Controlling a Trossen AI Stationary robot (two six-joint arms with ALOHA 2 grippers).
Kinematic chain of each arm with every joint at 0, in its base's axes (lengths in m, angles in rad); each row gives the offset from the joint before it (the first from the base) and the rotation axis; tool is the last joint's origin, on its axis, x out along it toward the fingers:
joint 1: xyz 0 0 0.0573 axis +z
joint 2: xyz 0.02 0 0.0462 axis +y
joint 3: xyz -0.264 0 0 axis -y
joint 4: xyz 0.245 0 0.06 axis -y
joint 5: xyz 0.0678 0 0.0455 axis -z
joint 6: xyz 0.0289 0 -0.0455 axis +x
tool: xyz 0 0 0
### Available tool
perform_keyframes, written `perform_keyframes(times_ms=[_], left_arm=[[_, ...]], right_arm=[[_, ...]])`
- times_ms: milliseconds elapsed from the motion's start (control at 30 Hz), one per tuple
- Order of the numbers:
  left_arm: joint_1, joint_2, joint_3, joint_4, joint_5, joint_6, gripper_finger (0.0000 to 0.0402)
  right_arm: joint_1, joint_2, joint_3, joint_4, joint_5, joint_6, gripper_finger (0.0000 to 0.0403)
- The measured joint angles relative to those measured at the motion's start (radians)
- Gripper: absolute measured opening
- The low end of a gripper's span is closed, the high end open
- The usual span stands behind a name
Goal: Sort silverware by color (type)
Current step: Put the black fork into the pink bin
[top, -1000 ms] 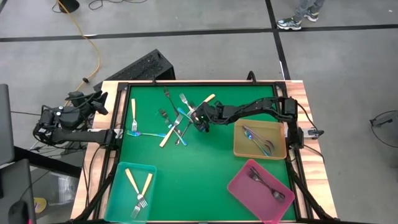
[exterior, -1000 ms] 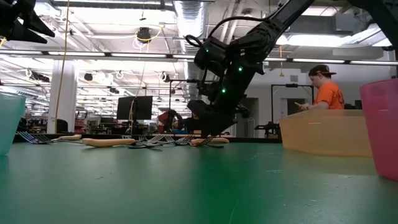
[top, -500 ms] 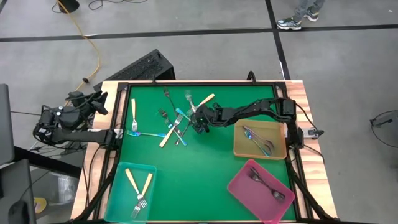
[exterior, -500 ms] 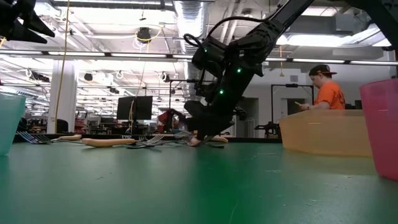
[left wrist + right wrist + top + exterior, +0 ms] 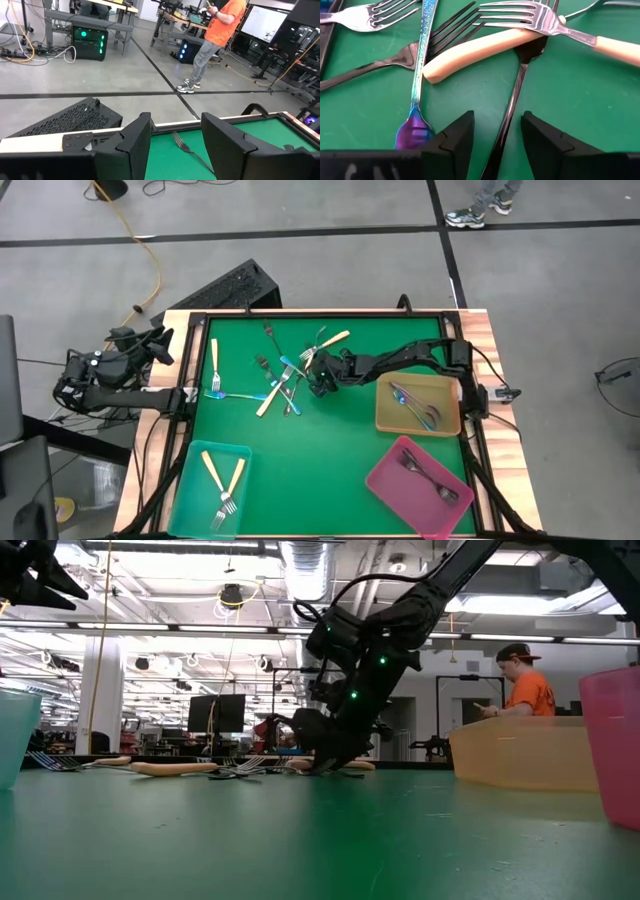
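Silverware of three kinds, slim cream-handled, dark metal and iridescent blue-rainbow forks, lies in a loose crossed heap (image 5: 283,375) on the far middle of the green worktop (image 5: 330,430), with more forks already lying in the three trays. The right claw (image 5: 321,383) is low at the right edge of that heap, its two dark fingers (image 5: 455,137) spread narrowly on either side of the handle of a dark grey-black metal fork (image 5: 512,105), not yet closed on it. In the right wrist view that dark fork passes under a cream-handled fork (image 5: 485,45), a second cream-handled fork with silver tines (image 5: 540,20) lies across both, and an iridescent blue-rainbow fork (image 5: 420,65) lies just beside the claw's finger. One cream-handled fork (image 5: 213,355) lies near the far left edge of the worktop. The teal rectangular tray (image 5: 213,477) at the near left holds two cream-handled forks, the tan tray (image 5: 417,404) at the right holds iridescent forks, and the pink tray (image 5: 418,473) at the near right holds dark ones. The left claw (image 5: 150,345) waits off the worktop's left far corner, held part open and holding nothing. A person in an orange shirt (image 5: 520,685) stands in the room beyond.
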Motion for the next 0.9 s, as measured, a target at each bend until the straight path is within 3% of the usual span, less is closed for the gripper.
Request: perform_keyframes(times_ms=[100, 367, 900], left_arm=[[0.000, 0.000, 0.000, 0.000, 0.000, 0.000, 0.0158], [0.000, 0.000, 0.000, 0.000, 0.000, -0.001, 0.0158], [0.000, 0.000, 0.000, 0.000, 0.000, -0.002, 0.0158]], right_arm=[[-0.011, 0.011, 0.003, -0.019, -0.033, 0.014, 0.0153], [-0.010, 0.024, 0.005, -0.050, -0.048, 0.018, 0.0023], [0.002, -0.003, 0.019, -0.080, -0.055, 0.033, 0.0023]])
